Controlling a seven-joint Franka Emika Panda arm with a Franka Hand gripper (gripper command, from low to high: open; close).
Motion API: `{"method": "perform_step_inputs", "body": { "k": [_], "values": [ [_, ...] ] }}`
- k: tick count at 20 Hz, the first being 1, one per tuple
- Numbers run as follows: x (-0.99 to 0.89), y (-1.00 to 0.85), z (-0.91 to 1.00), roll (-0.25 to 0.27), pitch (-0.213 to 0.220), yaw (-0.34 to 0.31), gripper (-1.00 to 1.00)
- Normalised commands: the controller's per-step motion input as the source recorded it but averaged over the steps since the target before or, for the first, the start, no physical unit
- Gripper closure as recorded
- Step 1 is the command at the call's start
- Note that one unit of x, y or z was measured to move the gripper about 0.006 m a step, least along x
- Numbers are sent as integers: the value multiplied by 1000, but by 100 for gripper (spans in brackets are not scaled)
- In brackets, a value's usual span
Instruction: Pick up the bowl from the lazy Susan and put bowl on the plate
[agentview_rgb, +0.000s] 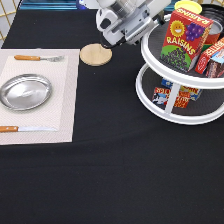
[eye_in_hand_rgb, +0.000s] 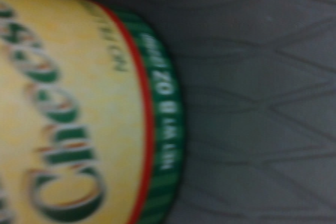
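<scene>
One arm (agentview_rgb: 125, 20) above the lazy Susan (agentview_rgb: 172, 107); silver plate (agentview_rgb: 25, 91) bare.

— What are you looking at behind the work area?

— Your surface (agentview_rgb: 110, 175) is covered by a black cloth that fills nearly the whole exterior view. At the exterior view's left lies a pale beige placemat (agentview_rgb: 65, 100), flat on the cloth.

— Anything past the far edge?

— At the exterior view's top left corner you get a sliver of light-coloured grid or lattice (agentview_rgb: 6, 17), and along the top a thin blue strip (agentview_rgb: 47, 6). Light is even and soft.
</scene>
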Motion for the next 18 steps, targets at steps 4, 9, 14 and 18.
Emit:
{"method": "perform_step_inputs", "body": {
  "k": [4, 9, 14, 18],
  "values": [
    [164, 0, 0, -57, -122, -6, -100],
    [219, 0, -112, -27, -137, -5, -100],
    [205, 13, -335, -2, -123, 0, -100],
    [385, 29, -154, 0, -54, 0, -100]
  ]
}}
